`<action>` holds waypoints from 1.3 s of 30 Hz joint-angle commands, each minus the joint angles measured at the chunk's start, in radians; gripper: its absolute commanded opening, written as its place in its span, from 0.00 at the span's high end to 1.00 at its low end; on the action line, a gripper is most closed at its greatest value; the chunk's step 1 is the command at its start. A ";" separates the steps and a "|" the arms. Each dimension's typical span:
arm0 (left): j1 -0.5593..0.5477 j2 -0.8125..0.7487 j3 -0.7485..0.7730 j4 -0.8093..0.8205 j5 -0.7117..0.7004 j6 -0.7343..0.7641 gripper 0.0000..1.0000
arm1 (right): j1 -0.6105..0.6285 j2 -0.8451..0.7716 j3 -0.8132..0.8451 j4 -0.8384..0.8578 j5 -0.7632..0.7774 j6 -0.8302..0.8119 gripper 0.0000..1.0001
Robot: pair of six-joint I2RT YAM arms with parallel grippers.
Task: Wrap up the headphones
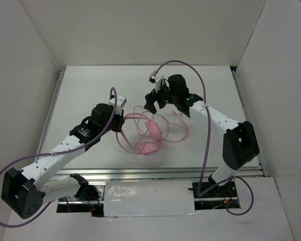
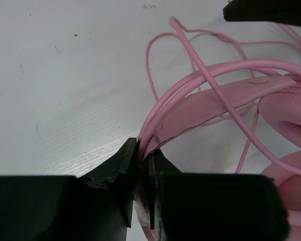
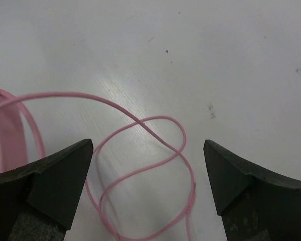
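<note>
The pink headphones [image 1: 150,138] are held up over the middle of the table with their thin pink cord [image 1: 178,131] looped loosely around them. My left gripper [image 1: 121,122] is shut on the headband [image 2: 215,103] where cord strands [image 2: 200,65] run alongside it; an ear cup [image 2: 291,120] sits to the right. My right gripper [image 1: 168,106] hovers just behind the headphones, open and empty. In its wrist view the gripper [image 3: 148,160] is over a cord loop [image 3: 143,124] lying on the table between the jaws, apart from both.
White enclosure walls [image 1: 30,75] stand on the left, back and right. Purple robot cables [image 1: 203,90] arc over both arms. A metal rail [image 1: 155,173] runs along the near table edge. A right finger [image 2: 271,10] shows at the top of the left wrist view.
</note>
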 commanded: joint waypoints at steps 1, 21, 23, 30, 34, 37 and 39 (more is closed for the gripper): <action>0.012 -0.037 0.122 0.040 0.005 -0.103 1.00 | -0.074 -0.064 -0.065 0.180 -0.073 0.132 0.00; 0.109 0.196 0.765 -0.289 0.039 -0.160 1.00 | -0.084 0.054 -0.239 0.373 -0.170 0.280 0.00; 0.115 0.210 0.804 -0.329 0.057 -0.163 1.00 | -0.096 0.095 -0.234 0.376 -0.171 0.286 0.00; 0.175 0.211 0.871 -0.334 0.165 -0.169 1.00 | -0.076 0.190 -0.153 0.382 -0.184 0.405 0.04; 0.197 0.205 0.861 -0.330 0.202 -0.178 1.00 | -0.081 0.239 -0.091 0.399 -0.138 0.482 0.55; 0.203 0.171 0.782 -0.303 0.220 -0.197 1.00 | -0.136 0.250 -0.029 0.387 -0.135 0.517 0.95; 0.209 0.138 0.718 -0.285 0.217 -0.212 1.00 | -0.188 0.241 0.014 0.371 -0.116 0.537 1.00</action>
